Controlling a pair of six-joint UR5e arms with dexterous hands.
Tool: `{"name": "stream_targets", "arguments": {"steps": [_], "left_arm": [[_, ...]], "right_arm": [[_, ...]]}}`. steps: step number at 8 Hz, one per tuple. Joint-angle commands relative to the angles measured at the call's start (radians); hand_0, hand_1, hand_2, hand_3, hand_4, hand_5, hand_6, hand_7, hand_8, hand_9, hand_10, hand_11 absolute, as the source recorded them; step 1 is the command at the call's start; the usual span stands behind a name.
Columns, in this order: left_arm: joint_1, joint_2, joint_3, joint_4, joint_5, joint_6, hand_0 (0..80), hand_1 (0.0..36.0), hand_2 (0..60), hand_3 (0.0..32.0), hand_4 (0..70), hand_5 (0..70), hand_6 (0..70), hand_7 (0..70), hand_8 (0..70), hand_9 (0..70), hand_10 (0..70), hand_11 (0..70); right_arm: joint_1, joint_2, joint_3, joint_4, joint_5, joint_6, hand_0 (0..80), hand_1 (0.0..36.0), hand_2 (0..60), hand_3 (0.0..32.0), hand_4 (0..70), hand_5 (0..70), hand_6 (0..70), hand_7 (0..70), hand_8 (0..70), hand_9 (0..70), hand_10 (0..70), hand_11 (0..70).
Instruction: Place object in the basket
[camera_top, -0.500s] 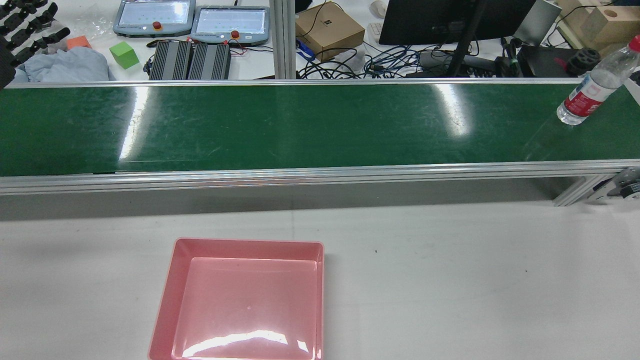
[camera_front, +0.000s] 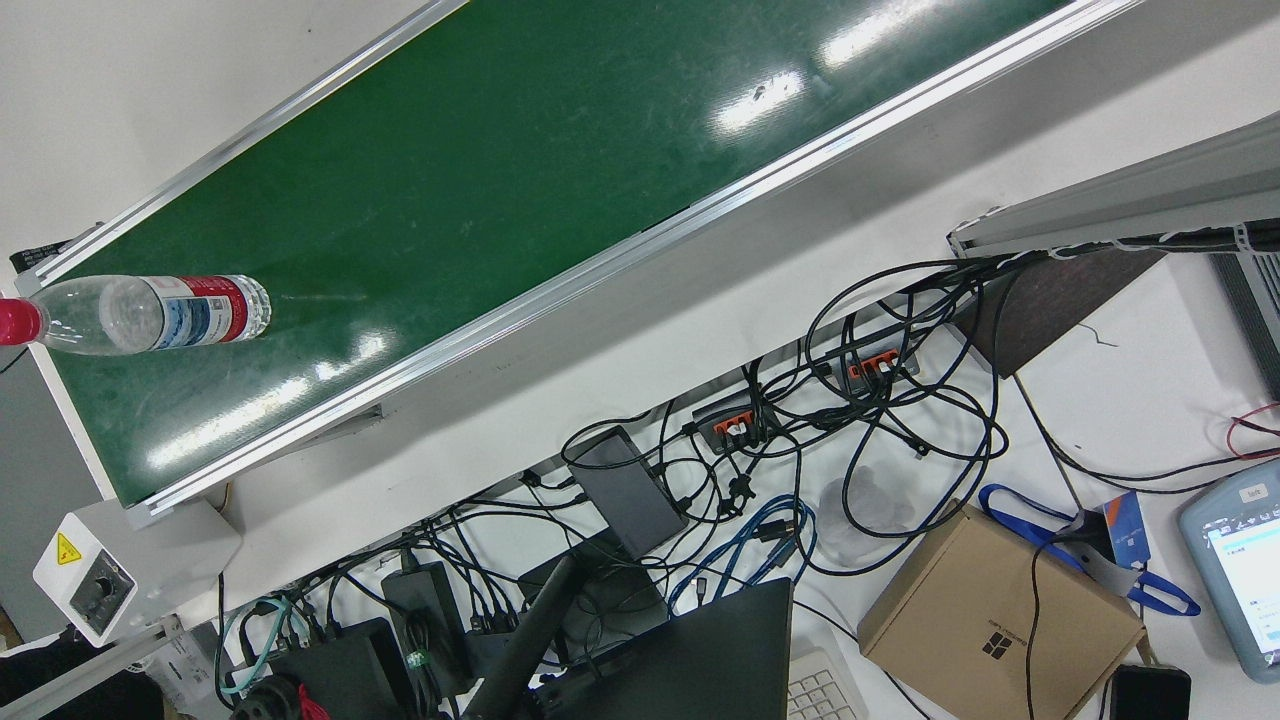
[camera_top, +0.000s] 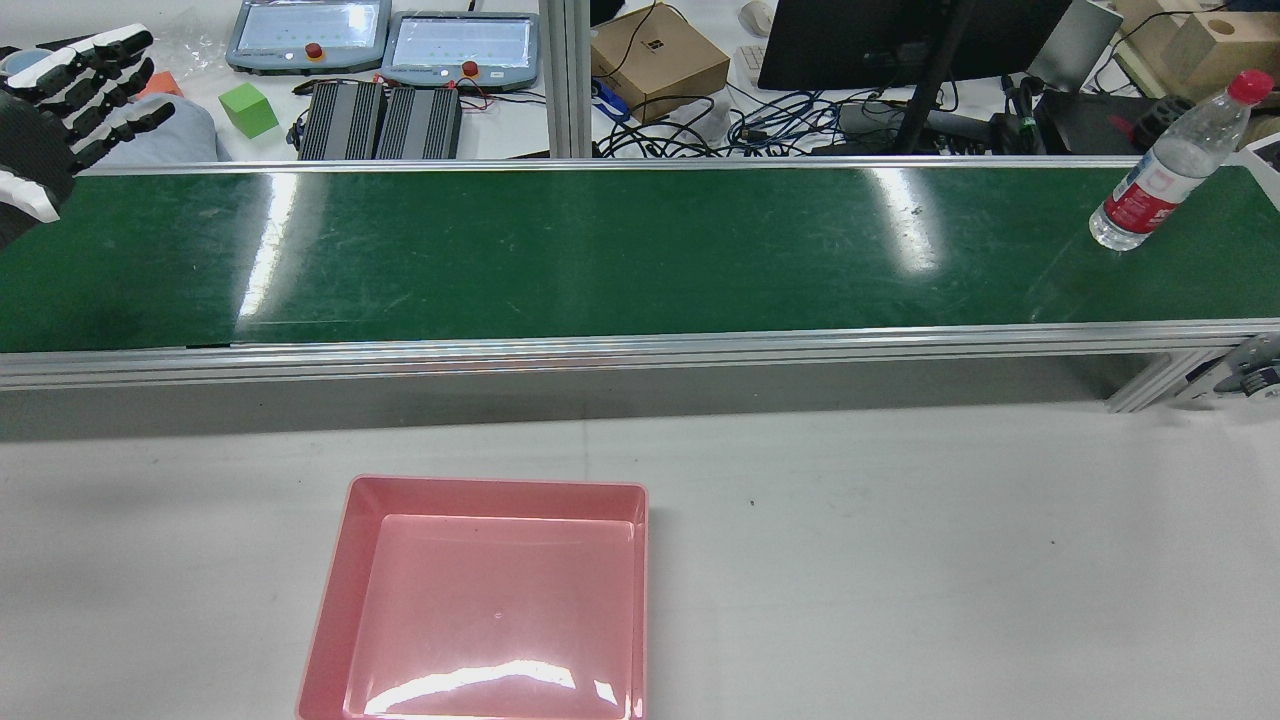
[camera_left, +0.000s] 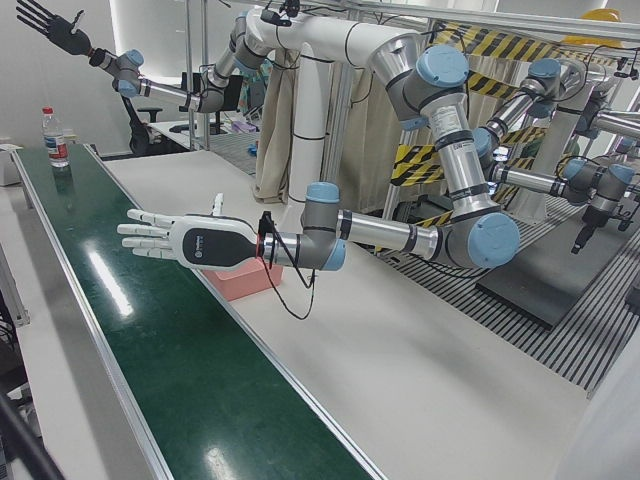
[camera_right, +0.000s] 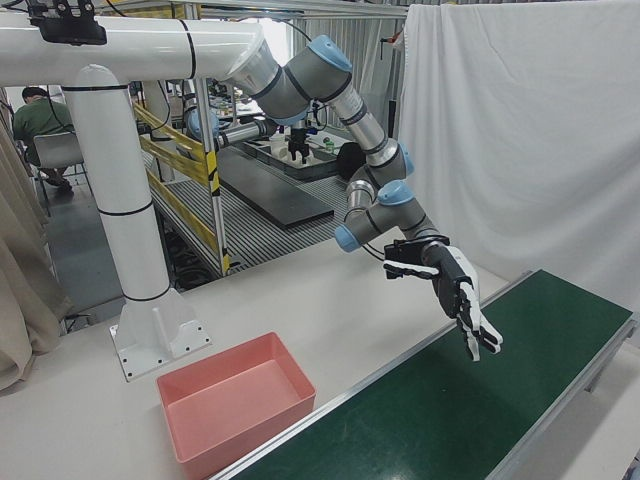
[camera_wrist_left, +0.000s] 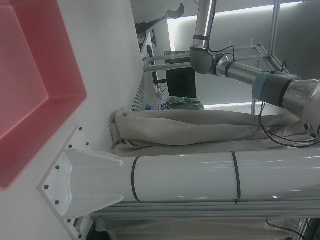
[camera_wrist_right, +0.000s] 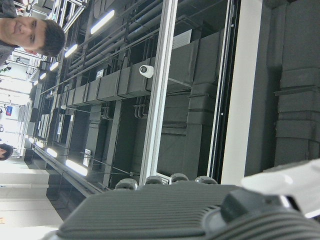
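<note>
While the bottle (camera_top: 1165, 168) stands on the belt (camera_top: 600, 250) — my left hand (camera_left: 185, 240) hovers, fingers (camera_left: 140, 235) spread, holding nothing; right hand (camera_left: 55, 28) open too

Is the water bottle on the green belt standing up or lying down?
Upright. The water bottle stands on its base on the green belt, red cap on top.
</note>
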Motion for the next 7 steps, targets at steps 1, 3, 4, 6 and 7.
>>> {"name": "stream_targets", "arguments": {"steps": [1,3,4,6,7], "left_arm": [[-0.005,0.0,0.077,-0.051,-0.001,-0.002,50.8,7.6,0.0,0.0,7.4,11.1,1.2,0.0,0.8,0.0,5.3,9.0],[-0.027,0.002,0.111,-0.082,0.003,-0.009,50.8,7.7,0.0,0.0,7.2,11.1,1.1,0.0,0.9,0.0,5.2,9.0],[-0.035,0.003,0.109,-0.087,0.005,-0.014,50.9,7.5,0.0,0.0,7.4,10.9,1.2,0.0,0.9,0.0,5.1,8.8],[-0.036,0.003,0.108,-0.087,0.006,-0.021,50.8,7.5,0.0,0.0,7.7,11.3,1.2,0.0,0.9,0.0,5.1,8.8],[-0.036,0.003,0.109,-0.085,0.006,-0.02,50.9,7.5,0.0,0.0,7.9,11.4,1.2,0.0,0.9,0.0,5.3,9.0]], "right_arm": [[0.0,0.0,0.0,0.0,0.0,0.0,0.0,0.0,0.0,0.0,0.0,0.0,0.0,0.0,0.0,0.0,0.0,0.0],[0.0,0.0,0.0,0.0,0.0,0.0,0.0,0.0,0.0,0.0,0.0,0.0,0.0,0.0,0.0,0.0,0.0,0.0],[0.0,0.0,0.0,0.0,0.0,0.0,0.0,0.0,0.0,0.0,0.0,0.0,0.0,0.0,0.0,0.0,0.0,0.0],[0.0,0.0,0.0,0.0,0.0,0.0,0.0,0.0,0.0,0.0,0.0,0.0,0.0,0.0,0.0,0.0,0.0,0.0],[0.0,0.0,0.0,0.0,0.0,0.0,0.0,0.0,0.0,0.0,0.0,0.0,0.0,0.0,0.0,0.0,0.0,0.0]]}}
